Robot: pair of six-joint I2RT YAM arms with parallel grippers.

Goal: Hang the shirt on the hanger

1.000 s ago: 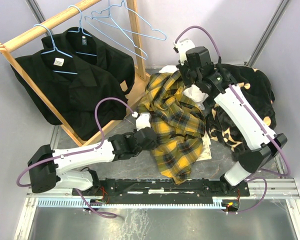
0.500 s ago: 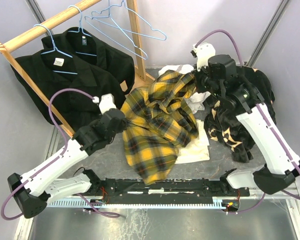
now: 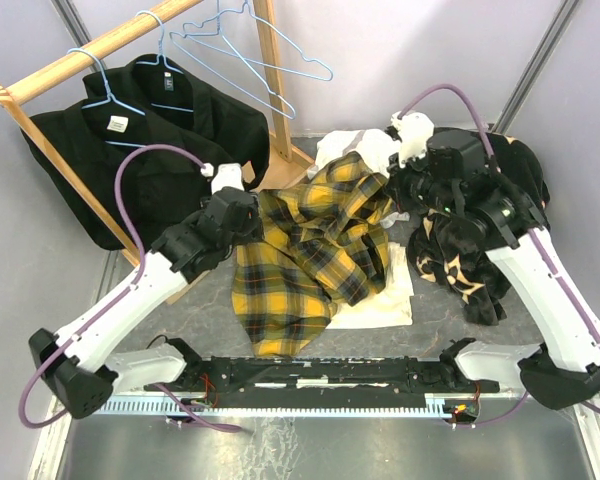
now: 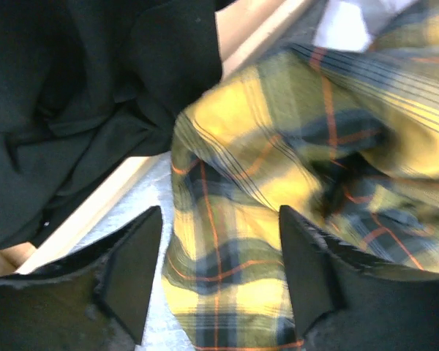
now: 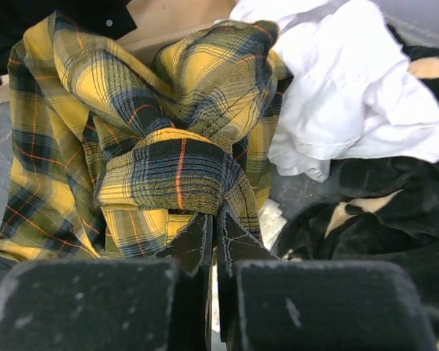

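Yellow plaid cloth is lying spread on the table between your arms: your right gripper (image 5: 216, 216) is pinching a bunched fold at the far edge of the shirt (image 3: 300, 260), probably to keep that end lifted. Your left gripper (image 4: 219, 219) is hovering with its jaws wide over the shirt's left edge beside the wooden rack (image 3: 275, 100), seemingly lining up a second hold, while the hanger (image 3: 325, 72) is hanging bare, well apart.

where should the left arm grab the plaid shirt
Probably the loose edge of the shirt nearest the wooden rack, from above: it lies flat right under the open left gripper, while the right gripper pinches a bunched fold.
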